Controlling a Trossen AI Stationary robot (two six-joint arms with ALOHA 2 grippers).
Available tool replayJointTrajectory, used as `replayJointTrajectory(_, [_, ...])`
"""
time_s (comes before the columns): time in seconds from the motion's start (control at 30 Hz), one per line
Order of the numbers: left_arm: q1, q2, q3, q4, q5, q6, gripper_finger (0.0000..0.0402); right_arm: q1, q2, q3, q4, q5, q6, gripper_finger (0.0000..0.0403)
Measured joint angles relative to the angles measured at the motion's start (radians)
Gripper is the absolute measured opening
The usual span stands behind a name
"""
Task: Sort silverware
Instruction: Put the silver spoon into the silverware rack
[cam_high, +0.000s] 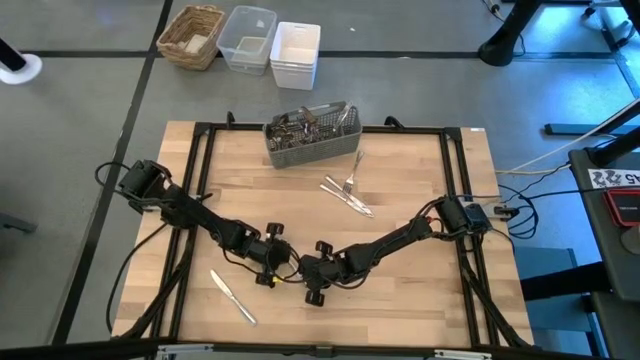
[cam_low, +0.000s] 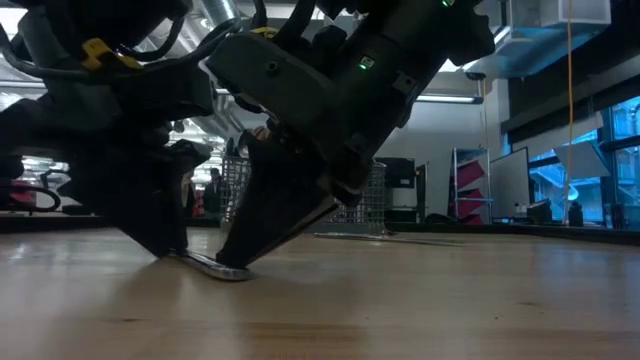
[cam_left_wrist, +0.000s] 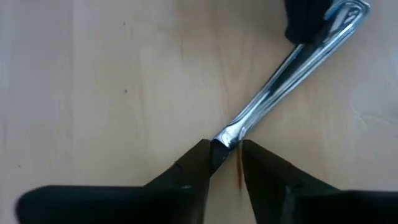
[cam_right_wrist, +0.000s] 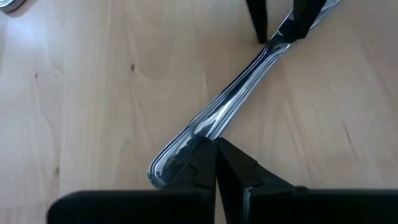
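Note:
One piece of silverware (cam_left_wrist: 280, 81) lies on the wooden table near its front middle, between my two grippers; which kind it is I cannot tell. It also shows in the right wrist view (cam_right_wrist: 230, 99) and the low view (cam_low: 215, 268). My left gripper (cam_high: 283, 262) is closing on its narrow neck. My right gripper (cam_high: 308, 268) is shut, its tips on the wide handle end. Both point down at the table. My left gripper has the piece's narrow neck (cam_left_wrist: 229, 134) between its two fingers, which come from above and lie across it. What lies past the neck is hidden by the fingers. The piece lies on the table. My right gripper comes from above with its fingers shut, and their tips (cam_right_wrist: 205, 155) rest on the wide handle (cam_right_wrist: 180, 146) near its free end. The handle lies flat on the table under them.
A grey mesh caddy (cam_high: 310, 135) with several pieces stands at the table's far middle. A fork and other pieces (cam_high: 347, 190) lie in front of it. A knife (cam_high: 232, 297) lies near the front left. A wicker basket (cam_high: 192, 35) and plastic tubs (cam_high: 270, 45) stand beyond the table.

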Motion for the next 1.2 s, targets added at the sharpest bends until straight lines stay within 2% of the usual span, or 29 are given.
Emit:
replayJointTrajectory(0.23, [-0.001,0.000,0.000,-0.002,-0.001,-0.022,0.0014,0.000,0.001,0.004,0.025,0.000,0.000,0.0012])
replayJointTrajectory(0.3, [0.000,0.000,0.000,-0.003,-0.001,-0.053,0.0005,0.000,0.003,0.020,0.014,-0.001,0.000,0.0012])
replayJointTrajectory(0.5, [0.001,-0.001,0.001,-0.032,0.021,-0.087,0.0009,0.006,0.008,0.071,-0.026,-0.022,-0.003,0.0012])
replayJointTrajectory(0.8, [-0.002,-0.001,0.001,-0.048,0.033,-0.089,0.0010,0.005,0.008,0.177,-0.327,-0.014,-0.001,0.0012])
replayJointTrajectory(1.2, [-0.003,-0.020,-0.002,-0.027,0.050,-0.100,0.0010,0.004,0.006,0.179,-0.344,0.023,0.009,0.0012])
